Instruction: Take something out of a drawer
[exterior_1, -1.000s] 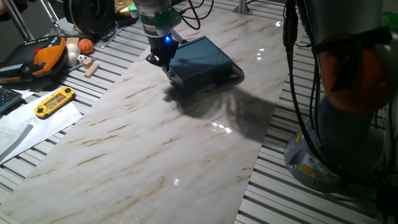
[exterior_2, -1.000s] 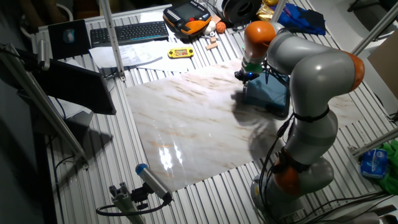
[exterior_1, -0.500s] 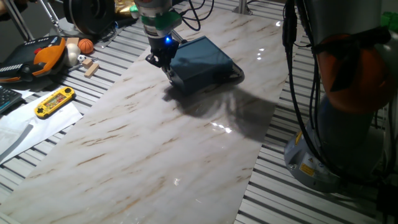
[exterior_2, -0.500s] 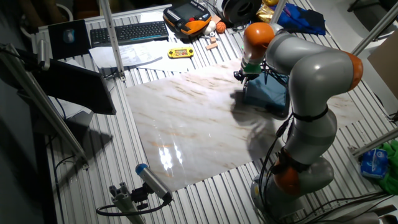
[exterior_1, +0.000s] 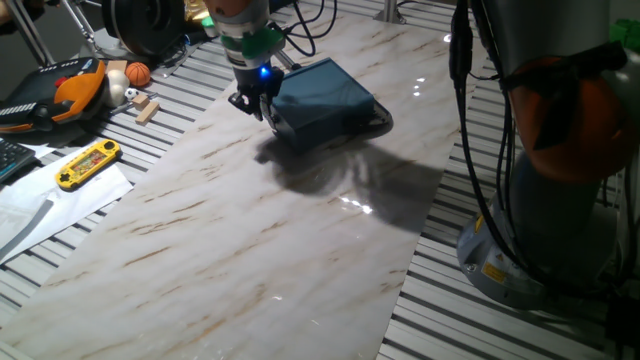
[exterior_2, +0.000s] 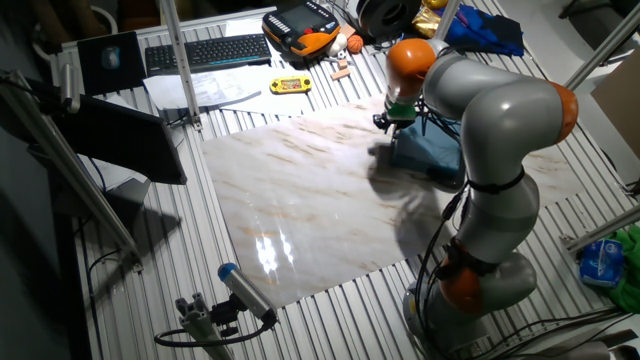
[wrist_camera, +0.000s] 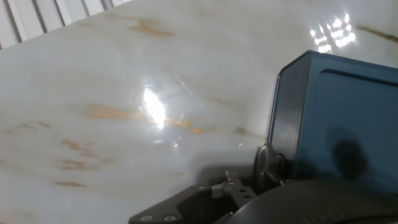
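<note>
While the arm leans over the marble table (exterior_1: 300, 250) in one fixed view, the gripper (exterior_1: 254, 103) hangs just at the near-left front of the dark blue box (exterior_1: 322, 98), a blue light glowing above its fingers. Whether the fingers are apart or together cannot be told here. A yellow handheld game (exterior_1: 88, 163) lies well apart at the left, off the marble.

From the other fixed view, the gripper (exterior_2: 386, 122) sits at the left end of the box (exterior_2: 432, 152), and its state is again unclear. The packet is not visible; it is presumably inside.

Seen from the hand view, the drawer (wrist_camera: 283, 130) front looks shut or nearly so, and its small metal knob (wrist_camera: 268, 163) stands low in frame, close to the dark gripper parts. Contact cannot be judged.

The knob is small, hard and probably slippery, so a centred pinch suits it. The box looks light and may slide on the glossy marble when pulled. The packet should be light and thin, best taken by its edges.
</note>
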